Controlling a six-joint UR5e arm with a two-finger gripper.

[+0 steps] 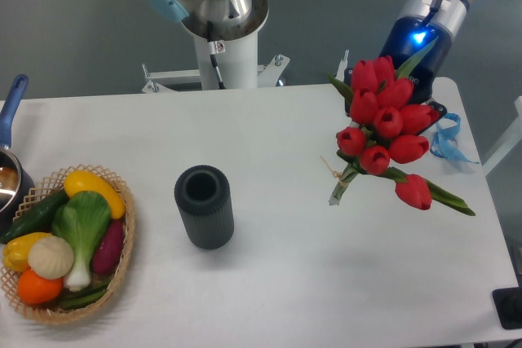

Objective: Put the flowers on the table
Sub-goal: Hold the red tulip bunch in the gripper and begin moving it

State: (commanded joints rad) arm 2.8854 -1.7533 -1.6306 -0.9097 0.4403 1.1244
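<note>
- The flowers (pixel 387 124) are hanging over the right part of the bench (pixel 269 283), out of the dark vase (pixel 204 206), which is standing empty and upright near the middle; so the carrying and lowering step seems to be in hand, with the setting-down not yet done.
- The end effector (pixel 408 79) is sitting behind the red heads, under the blue-lit wrist, and its fingers are hidden by the blooms; I cannot tell how far it is open, though the bunch appears to be hanging from it.
- The bunch's long axis is running on a slant: heads up and toward the back right, the tied stem ends (pixel 338 193) pointing down and toward the front left, still off the bench; how far above it, I cannot tell.
- One bloom with its leaf is splaying out to the lower right.
- The next move is probably calling for tipping the bunch flatter and lowering it onto bare bench, well apart from the vase and the basket of vegetables (pixel 65 242), and beside the blue ribbons (pixel 447 140), before letting go.
</note>
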